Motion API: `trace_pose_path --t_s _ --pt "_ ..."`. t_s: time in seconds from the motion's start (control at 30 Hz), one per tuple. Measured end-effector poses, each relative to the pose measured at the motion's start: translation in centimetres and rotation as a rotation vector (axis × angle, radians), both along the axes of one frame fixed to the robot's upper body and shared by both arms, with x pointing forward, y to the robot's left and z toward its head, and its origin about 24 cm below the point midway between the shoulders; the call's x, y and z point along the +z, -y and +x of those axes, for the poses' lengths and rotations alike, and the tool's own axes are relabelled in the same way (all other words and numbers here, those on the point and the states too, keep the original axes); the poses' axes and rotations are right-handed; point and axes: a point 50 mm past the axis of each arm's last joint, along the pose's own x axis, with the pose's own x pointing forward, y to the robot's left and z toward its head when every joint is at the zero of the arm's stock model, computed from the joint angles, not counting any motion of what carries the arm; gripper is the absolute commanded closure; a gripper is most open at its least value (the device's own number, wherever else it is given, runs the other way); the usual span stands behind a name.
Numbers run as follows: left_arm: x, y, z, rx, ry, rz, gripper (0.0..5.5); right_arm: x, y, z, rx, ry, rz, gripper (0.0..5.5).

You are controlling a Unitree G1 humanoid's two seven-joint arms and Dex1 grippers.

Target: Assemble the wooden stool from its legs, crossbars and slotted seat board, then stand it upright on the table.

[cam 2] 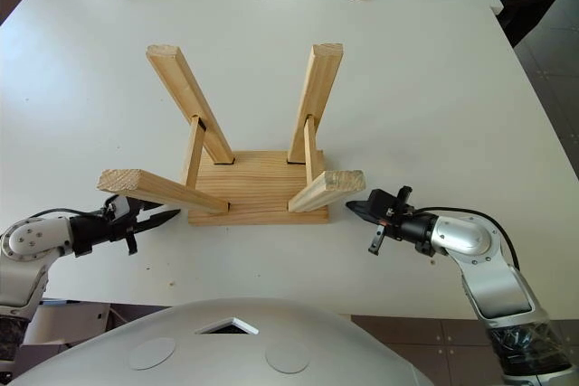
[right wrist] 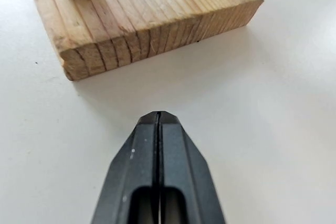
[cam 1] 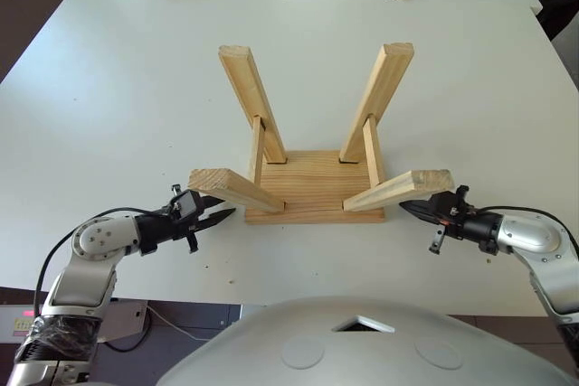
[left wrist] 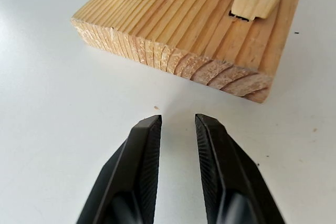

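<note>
Wooden stool (cam 1: 314,189) upturned | left tool (cam 1: 230,213) near its left edge, parted | right tool (cam 1: 405,207) opposite, closed

A stool (cam 1: 314,189) of pale, unvarnished wood, grain plain and sawn ends rough, on a smooth white bench (cam 1: 109,88) with a faint sheen. The left gripper (left wrist: 177,123) is matt black, finely ribbed inside; the right gripper (right wrist: 159,115) is matt black too.

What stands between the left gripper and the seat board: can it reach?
Probably yes: the left gripper, fingers slightly apart, points at the seat board with only table surface between.
</note>
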Motion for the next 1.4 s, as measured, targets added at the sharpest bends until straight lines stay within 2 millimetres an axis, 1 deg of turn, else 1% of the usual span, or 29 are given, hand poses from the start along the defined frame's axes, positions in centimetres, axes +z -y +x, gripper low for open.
trace_pose_path --t_s 0.13,0.27,0.53,0.67,0.87,1.0,1.13,1.2,1.27,1.33,1.4 --pt "-0.2 0.5 0.0 0.0 0.012 -0.013 4.53 -0.1 -0.8 -0.1 0.025 0.009 -0.001 5.5" --pt "-0.4 1.4 -0.7 -0.038 -0.001 -0.029 4.53 -0.2 -1.6 -0.1 0.048 0.015 0.007 5.5" --pt "-0.3 2.4 -1.4 -0.095 -0.028 -0.029 4.53 -0.1 -2.0 -0.8 0.059 -0.004 0.012 5.5" --pt "-0.4 2.7 -1.0 -0.113 -0.017 -0.012 4.53 -0.1 -2.0 -0.9 0.061 -0.008 0.002 5.5" --pt "-0.5 2.9 -0.9 -0.105 -0.007 -0.013 4.53 0.1 -1.8 -0.8 0.068 -0.011 -0.017 5.5" --pt "-0.4 2.7 -1.0 -0.097 -0.008 -0.014 4.53 0.5 -1.9 -1.2 0.075 -0.023 -0.028 5.5" --pt "-0.1 2.2 -1.8 -0.074 -0.025 -0.012 4.53 1.8 -2.4 -1.8 0.106 -0.011 -0.02 5.5" --pt "0.2 2.3 -2.8 -0.076 -0.058 -0.015 4.53 2.9 -2.7 -1.9 0.122 0.016 -0.004 5.5" --pt "1.3 2.9 -3.3 -0.091 -0.082 -0.05 4.53 4.0 -3.2 -2.1 0.139 0.049 0.016 5.5" --pt "3.3 3.6 -3.0 -0.098 -0.068 -0.117 4.53 4.5 -3.2 -2.1 0.131 0.05 0.023 5.5" --pt "5.3 3.9 -2.4 -0.103 -0.041 -0.162 4.53 5.2 -3.3 -2.2 0.127 0.063 0.026 5.5"
